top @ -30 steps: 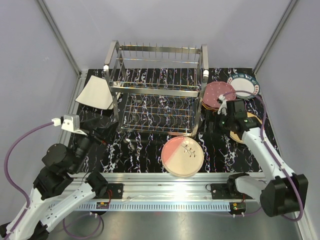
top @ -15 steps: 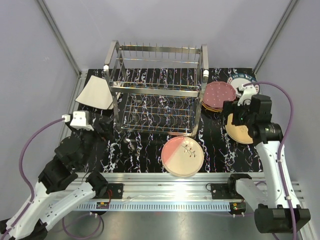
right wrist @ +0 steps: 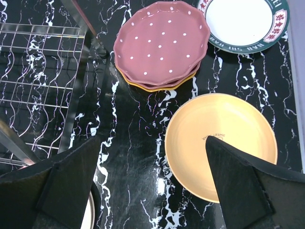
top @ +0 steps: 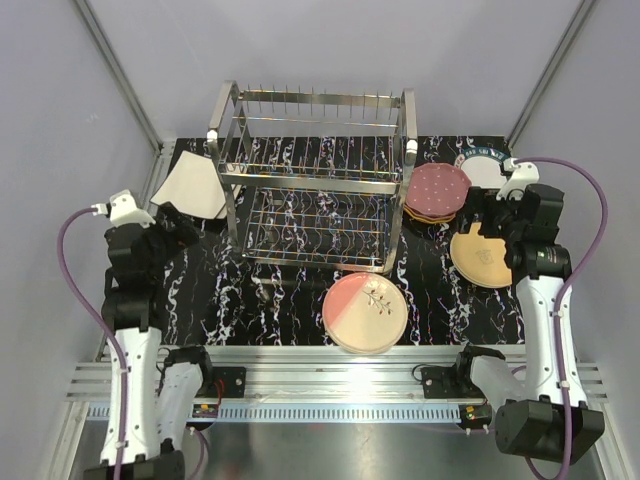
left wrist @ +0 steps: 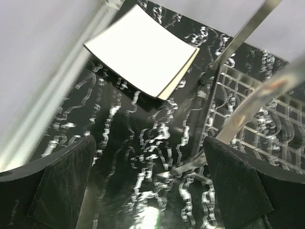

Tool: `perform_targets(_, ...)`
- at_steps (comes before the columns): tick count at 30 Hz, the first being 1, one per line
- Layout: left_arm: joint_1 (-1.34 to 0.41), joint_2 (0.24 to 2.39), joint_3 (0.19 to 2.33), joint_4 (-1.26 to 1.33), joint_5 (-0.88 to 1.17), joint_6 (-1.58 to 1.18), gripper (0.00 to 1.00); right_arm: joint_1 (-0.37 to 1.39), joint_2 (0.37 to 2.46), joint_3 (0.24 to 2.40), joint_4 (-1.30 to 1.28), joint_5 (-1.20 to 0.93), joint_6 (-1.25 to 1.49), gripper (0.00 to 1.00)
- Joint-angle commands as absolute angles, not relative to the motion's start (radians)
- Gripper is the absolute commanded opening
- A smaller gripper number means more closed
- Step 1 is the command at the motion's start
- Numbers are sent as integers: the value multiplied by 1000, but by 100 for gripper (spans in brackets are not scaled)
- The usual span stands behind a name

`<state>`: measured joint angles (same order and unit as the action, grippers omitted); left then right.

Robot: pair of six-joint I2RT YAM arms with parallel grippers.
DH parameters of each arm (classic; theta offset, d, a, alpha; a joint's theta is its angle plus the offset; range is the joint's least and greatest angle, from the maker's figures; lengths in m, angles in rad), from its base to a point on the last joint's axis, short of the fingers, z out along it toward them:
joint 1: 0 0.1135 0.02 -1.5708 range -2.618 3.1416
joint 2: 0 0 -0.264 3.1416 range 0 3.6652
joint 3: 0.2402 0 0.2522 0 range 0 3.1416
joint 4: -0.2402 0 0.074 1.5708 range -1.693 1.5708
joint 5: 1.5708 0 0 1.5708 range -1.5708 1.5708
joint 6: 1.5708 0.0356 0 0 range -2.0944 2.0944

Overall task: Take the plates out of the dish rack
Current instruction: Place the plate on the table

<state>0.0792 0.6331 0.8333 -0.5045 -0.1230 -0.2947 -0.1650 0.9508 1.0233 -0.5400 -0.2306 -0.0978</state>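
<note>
Over the last second I have drawn both arms away from the dish rack (top: 312, 183). The left one had been stretched higher toward its front corner, and the right one had been down over the yellow-orange plate (right wrist: 221, 143). Both tools now hang clear with nothing in them. The left tool (left wrist: 150, 186) stands wide, with the square white plate (left wrist: 143, 50) flat on the tabletop (top: 430, 285) ahead of it and the rack's wires off to its right. The right tool (right wrist: 152, 186) is just as wide. The yellow-orange plate lies below it, toward its right finger. The maroon dotted plate (right wrist: 162, 43) tops a small stack further ahead, and the teal-rimmed white plate (right wrist: 243, 21) is beyond that to the right. A pink-and-cream plate (top: 365, 310) sits behind and to the left of that tool. I see no plate on either tier, so I judge the unloading finished.
</note>
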Motion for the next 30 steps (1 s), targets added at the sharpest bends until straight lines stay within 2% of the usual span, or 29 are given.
perform_targets(1, 202, 673, 810, -416, 129, -426, 99, -169, 933, 989, -443, -253, -60, 100)
perform_targets(8, 233, 579, 692, -396, -100, -336, 99, -169, 914, 947, -379, -180, -25, 100)
perform_targets(10, 221, 522, 628, -365, -139, -315, 99, -169, 908, 948, -371, -115, -6, 100)
perform_targets(11, 207, 509, 611, -361, -156, -308, 99, -169, 908, 943, -347, -62, 99, 100)
perform_targets(13, 174, 495, 589, -364, -185, -284, 99, -169, 917, 937, -322, 113, 138, 100)
perform_targets(16, 147, 503, 592, -359, -181, -275, 99, -169, 920, 914, -296, 219, 178, 100)
perform_targets(30, 118, 508, 594, -353, -149, -255, 99, -169, 899, 881, -265, 285, 141, 100)
